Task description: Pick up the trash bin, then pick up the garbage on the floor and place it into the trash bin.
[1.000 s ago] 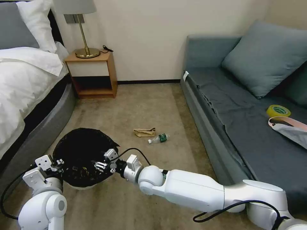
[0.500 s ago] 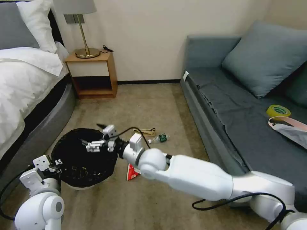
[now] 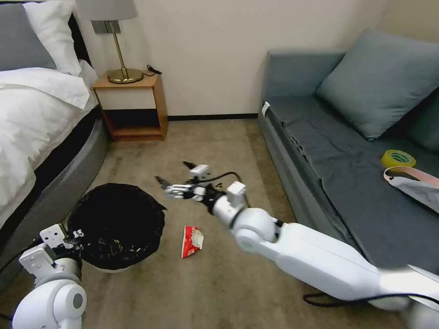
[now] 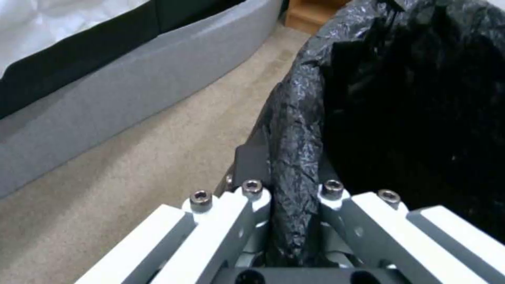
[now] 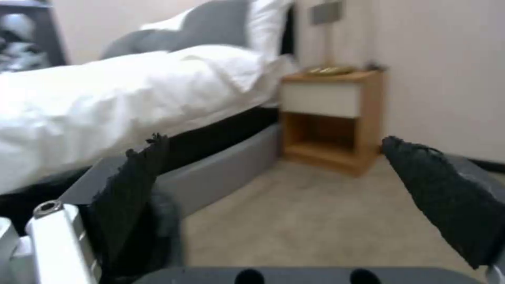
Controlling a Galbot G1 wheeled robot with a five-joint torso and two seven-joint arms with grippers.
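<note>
Right end effector (image 3: 175, 177), fingers spread wide and apparently empty, has swung away from the trash bin (image 3: 116, 224); left end effector (image 4: 294, 221) grips its bag-lined rim; red-and-white packet (image 3: 191, 241) lies alongside.

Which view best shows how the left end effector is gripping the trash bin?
The left wrist view: the left end effector is shut on the trash bin's bag-covered rim, black liner pinched between its fingers. The head view shows the same end effector at the bin's near-left edge, without contact detail. The right wrist view faces the bed.
</note>
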